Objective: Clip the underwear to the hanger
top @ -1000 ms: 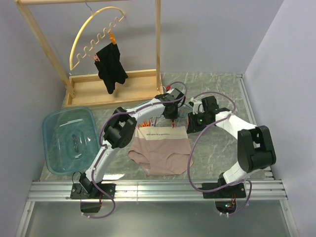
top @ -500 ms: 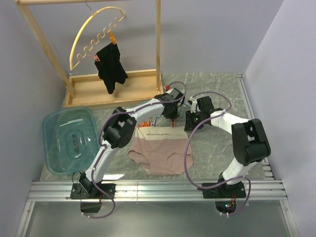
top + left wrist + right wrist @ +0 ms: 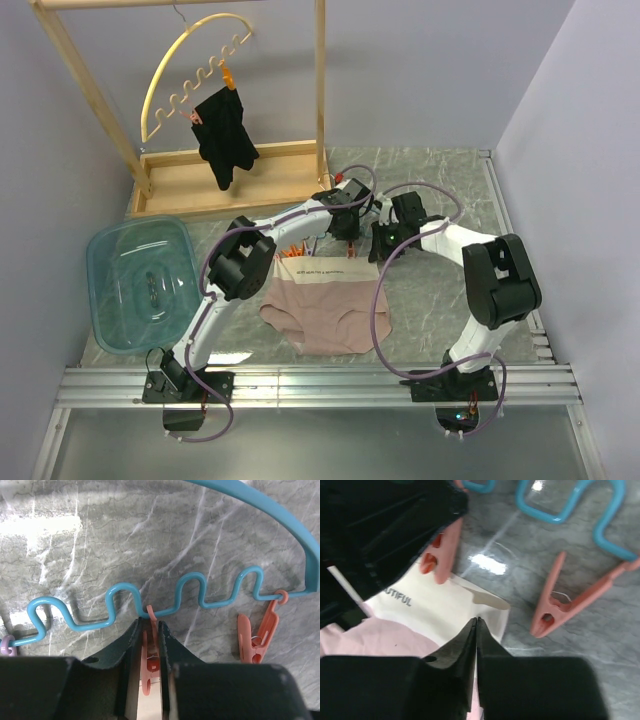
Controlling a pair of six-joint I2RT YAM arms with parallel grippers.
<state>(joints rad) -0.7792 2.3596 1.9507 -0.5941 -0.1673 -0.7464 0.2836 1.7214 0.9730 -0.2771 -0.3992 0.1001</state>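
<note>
The pink-beige underwear [image 3: 325, 310] lies flat, cream waistband [image 3: 445, 605] toward the back. The light-blue hanger [image 3: 200, 595] lies on the marble just beyond it, mostly hidden under the arms in the top view. My left gripper [image 3: 150, 625] is shut on an orange-pink clip [image 3: 150, 655] that hangs from the hanger's wavy edge, with the waistband showing below it. My right gripper [image 3: 477, 620] is shut with its tips just over the waistband's right end, where the cloth's corner curls up. A second clip [image 3: 565, 600] lies hooked on the hanger to the right.
A wooden rack [image 3: 220, 180] at the back left carries a yellow hanger [image 3: 195, 70] with a black garment [image 3: 225, 135]. A teal basin [image 3: 140, 285] sits on the left. Both grippers [image 3: 362, 240] crowd together over the waistband. A purple ring [image 3: 6, 645] sits at the hanger's far end.
My right gripper has slid left over the waistband's right end and closed there. The left gripper stays on its clip, jaws slightly tighter.
</note>
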